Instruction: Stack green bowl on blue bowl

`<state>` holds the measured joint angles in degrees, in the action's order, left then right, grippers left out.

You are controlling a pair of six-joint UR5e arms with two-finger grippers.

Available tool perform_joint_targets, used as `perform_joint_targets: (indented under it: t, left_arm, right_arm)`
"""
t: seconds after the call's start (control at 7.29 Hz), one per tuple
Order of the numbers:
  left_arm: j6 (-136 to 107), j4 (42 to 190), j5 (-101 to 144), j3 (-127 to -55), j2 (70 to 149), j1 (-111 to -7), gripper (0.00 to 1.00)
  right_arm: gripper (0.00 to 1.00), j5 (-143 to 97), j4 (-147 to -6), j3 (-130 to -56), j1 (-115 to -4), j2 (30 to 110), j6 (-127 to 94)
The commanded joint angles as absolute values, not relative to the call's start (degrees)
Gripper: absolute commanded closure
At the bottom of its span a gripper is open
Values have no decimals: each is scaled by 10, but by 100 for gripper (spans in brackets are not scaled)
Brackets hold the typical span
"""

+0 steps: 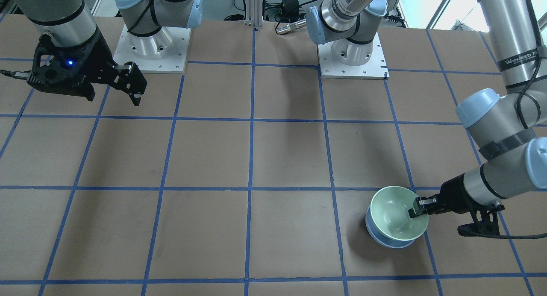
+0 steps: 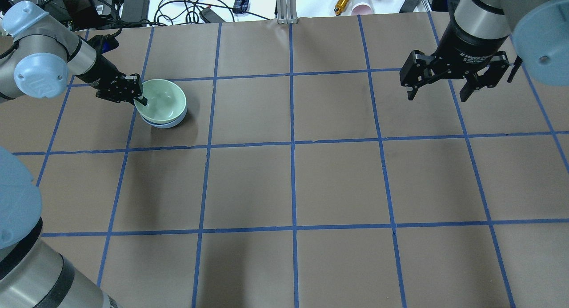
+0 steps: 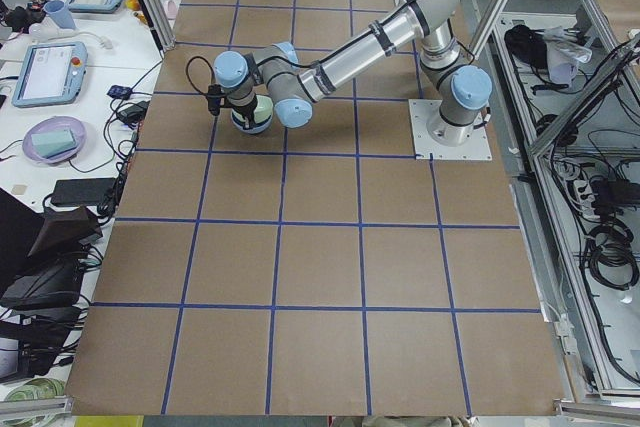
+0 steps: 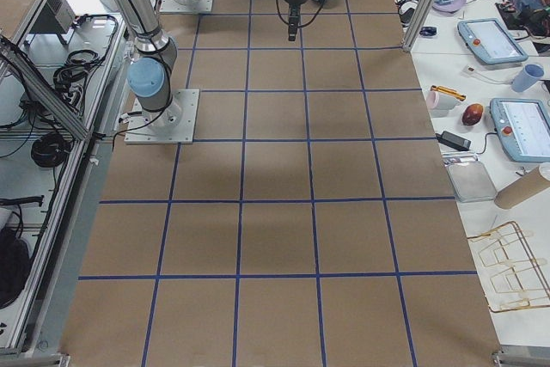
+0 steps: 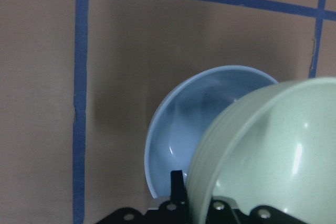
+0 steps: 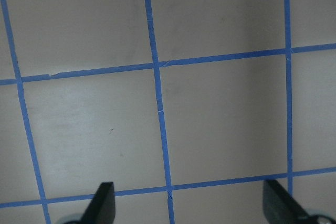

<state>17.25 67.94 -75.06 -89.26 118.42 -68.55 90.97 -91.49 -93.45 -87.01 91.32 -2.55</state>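
Pinching the rim of the glossy round green bowl [image 1: 393, 215] in the front view, my left gripper [image 1: 416, 209] holds it over the smooth blue bowl [image 1: 378, 237] on the brown, blue-taped bench [image 1: 213, 159]. Overhead, my right gripper [image 2: 440, 92] hangs spread, well apart. Wrist view: faint ridges ring the green wall.
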Motion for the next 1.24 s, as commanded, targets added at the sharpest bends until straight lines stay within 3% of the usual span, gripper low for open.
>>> perform_joint_targets:
  t: [0.0,0.69,1.1]
  left_arm:
    - [168,679,-751,-891,1181,-686,0]
    - [135,754,-798,-884,1094,-706,0]
    - [118,816,-857,-867,1009,-792,0]
  right_arm:
    - [0,910,-915,-934,-870,913,-25]
    - [0,910,-915,-934,-870,913,-25]
    - [0,910,-915,-934,-870,913,-25]
